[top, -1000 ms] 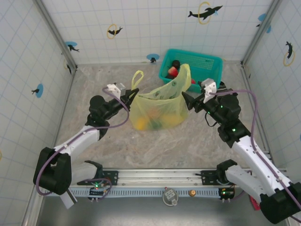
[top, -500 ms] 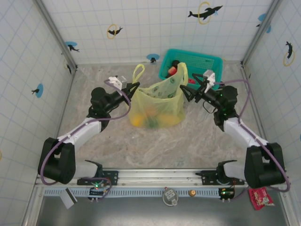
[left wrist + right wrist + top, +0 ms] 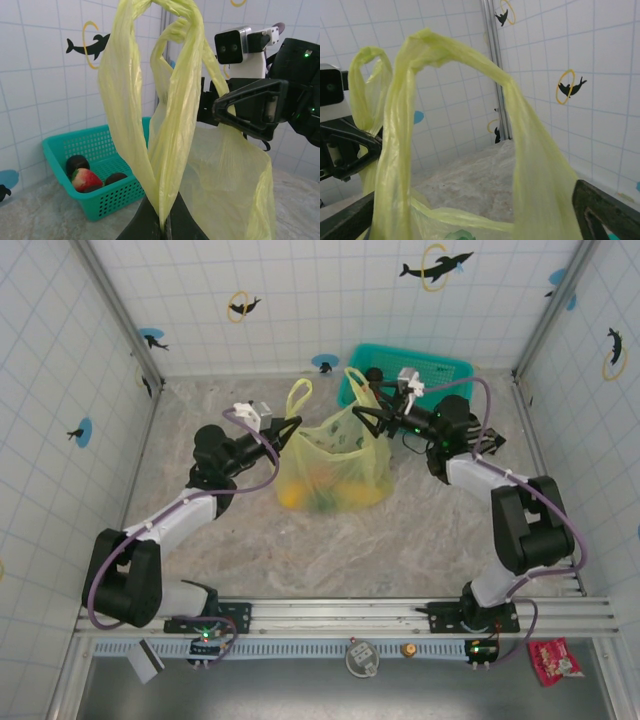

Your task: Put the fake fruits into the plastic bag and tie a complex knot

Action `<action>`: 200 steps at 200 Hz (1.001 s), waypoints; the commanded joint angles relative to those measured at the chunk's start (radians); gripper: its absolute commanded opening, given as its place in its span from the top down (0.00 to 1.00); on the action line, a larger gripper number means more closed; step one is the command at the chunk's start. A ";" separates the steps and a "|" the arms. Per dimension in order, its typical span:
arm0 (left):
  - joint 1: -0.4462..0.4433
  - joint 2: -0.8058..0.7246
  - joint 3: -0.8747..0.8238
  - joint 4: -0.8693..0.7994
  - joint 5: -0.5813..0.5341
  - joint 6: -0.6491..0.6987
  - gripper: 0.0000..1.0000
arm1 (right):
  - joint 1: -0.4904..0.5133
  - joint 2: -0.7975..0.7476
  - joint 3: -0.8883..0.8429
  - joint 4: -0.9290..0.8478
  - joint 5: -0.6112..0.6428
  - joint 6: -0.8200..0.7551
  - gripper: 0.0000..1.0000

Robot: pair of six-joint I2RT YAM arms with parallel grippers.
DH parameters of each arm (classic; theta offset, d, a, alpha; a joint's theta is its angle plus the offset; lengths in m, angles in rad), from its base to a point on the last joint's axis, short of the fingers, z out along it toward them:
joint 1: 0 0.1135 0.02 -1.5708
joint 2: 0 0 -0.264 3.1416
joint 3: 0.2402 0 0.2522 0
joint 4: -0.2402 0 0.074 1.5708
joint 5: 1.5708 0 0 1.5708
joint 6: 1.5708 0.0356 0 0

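While upright, plastic bag (image 3: 335, 465), left gripper (image 3: 291, 424) jaws clamped on handle (image 3: 122, 125), right gripper (image 3: 362, 420) jaws apart.

The plastic bag (image 3: 335, 465) is thin, crinkly, translucent yellow-green. It stands upright on the bench (image 3: 220, 540), around the middle and closer to the far edge. Its mouth is stretched open left to right. Its two loop handles rise well apart and untied: one loop (image 3: 297, 400) at the left, the other loop (image 3: 356, 388) at the right. Through the film, an orange fruit (image 3: 291, 496) and a green fruit (image 3: 325, 502) lie at the bottom near the front. A red strawberry (image 3: 84, 179) and two dark brown fruits (image 3: 77, 163) sit in the teal basket (image 3: 115, 200) by the far edge.
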 commanded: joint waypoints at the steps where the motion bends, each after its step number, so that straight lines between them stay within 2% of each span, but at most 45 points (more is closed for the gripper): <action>1: 0.005 -0.003 0.032 0.027 0.034 -0.008 1.00 | -0.014 0.021 0.050 0.057 0.002 0.036 0.22; 11: 0.006 -0.008 0.027 0.029 0.033 -0.006 1.00 | -0.013 0.027 0.060 0.046 -0.001 0.044 0.38; 26: 0.005 -0.013 0.025 0.033 0.032 -0.012 1.00 | -0.013 0.016 0.060 0.026 -0.009 0.046 0.76; 35: 0.006 -0.020 0.025 0.031 0.029 -0.019 1.00 | -0.009 -0.009 0.047 0.011 -0.007 0.035 0.92; 41: 0.006 -0.026 0.024 0.030 0.028 -0.026 1.00 | -0.005 -0.035 0.031 0.000 0.004 0.017 1.00; 56: 0.006 -0.048 0.016 0.016 0.014 -0.039 1.00 | 0.014 -0.128 -0.021 -0.056 0.079 -0.063 1.00; 77: 0.005 -0.094 0.007 0.005 -0.017 -0.051 1.00 | 0.061 -0.263 -0.054 -0.229 0.217 -0.209 1.00; 95: -0.003 -0.131 0.003 0.000 -0.029 -0.061 1.00 | 0.140 -0.367 -0.085 -0.350 0.333 -0.357 1.00; 108: -0.008 -0.156 0.007 -0.023 -0.046 -0.053 1.00 | 0.216 -0.435 -0.117 -0.413 0.461 -0.472 1.00; 126: -0.011 -0.180 0.000 -0.045 -0.060 -0.038 1.00 | 0.280 -0.505 -0.175 -0.448 0.524 -0.538 1.00; 155: -0.010 -0.209 -0.058 -0.068 -0.050 -0.007 1.00 | 0.289 -0.576 -0.270 -0.483 0.487 -0.511 1.00; 175: -0.011 -0.233 -0.110 -0.066 -0.043 -0.002 1.00 | 0.299 -0.625 -0.338 -0.471 0.508 -0.482 1.00; 183: -0.011 -0.242 -0.129 -0.059 -0.043 -0.002 1.00 | 0.300 -0.640 -0.352 -0.482 0.507 -0.484 0.90; 200: -0.011 -0.254 -0.165 -0.031 -0.055 -0.014 1.00 | 0.298 -0.678 -0.369 -0.495 0.499 -0.492 0.45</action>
